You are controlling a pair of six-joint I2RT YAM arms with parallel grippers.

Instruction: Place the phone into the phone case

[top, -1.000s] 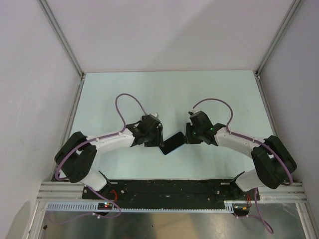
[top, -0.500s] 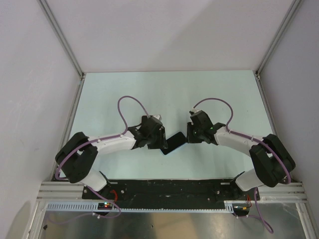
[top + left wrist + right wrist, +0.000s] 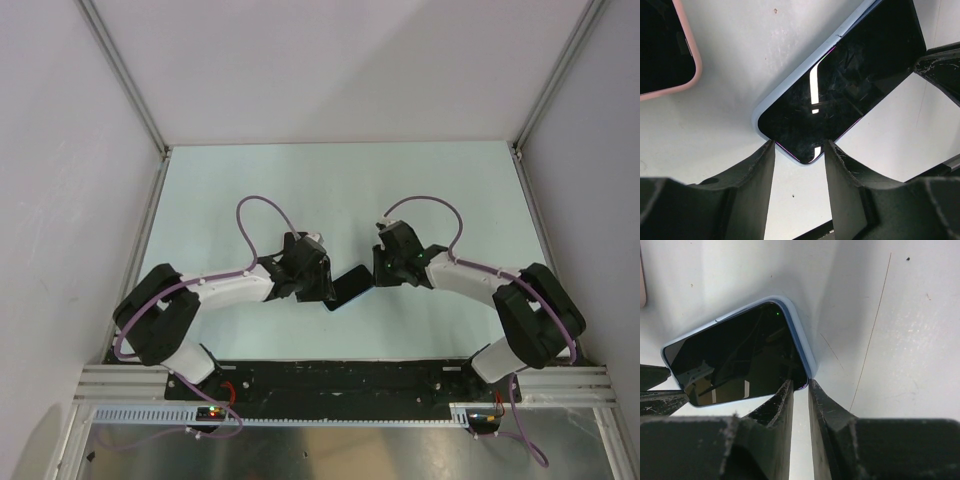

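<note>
Left wrist view: my left hand (image 3: pixel 800 147) is part open, with its two fingers (image 3: pixel 765 170) set on either side of one corner of the phone (image 3: pixel 840 95). One tip touches the pale blue rim of the phone case (image 3: pixel 790 82) and the other touches the phone's purple edge, so I have hold of that corner. My right hand (image 3: pixel 800 385) is at the opposite end. Its fingers are nearly together and pinch the corner there.

By my count there are two hands, one phone, one blue phone case and one other dark slab rimmed in pink (image 3: pixel 662 45). The slab lies on the worktop (image 3: pixel 730 45), apart from the phone and off to the upper left in my left wrist view.

The phone sits glass-up in the blue case. From above, its long axis runs diagonally from my left hand up and across to my right hand, spanning the gap between them. I cannot tell whether it rests on the worktop or hangs above it.
</note>
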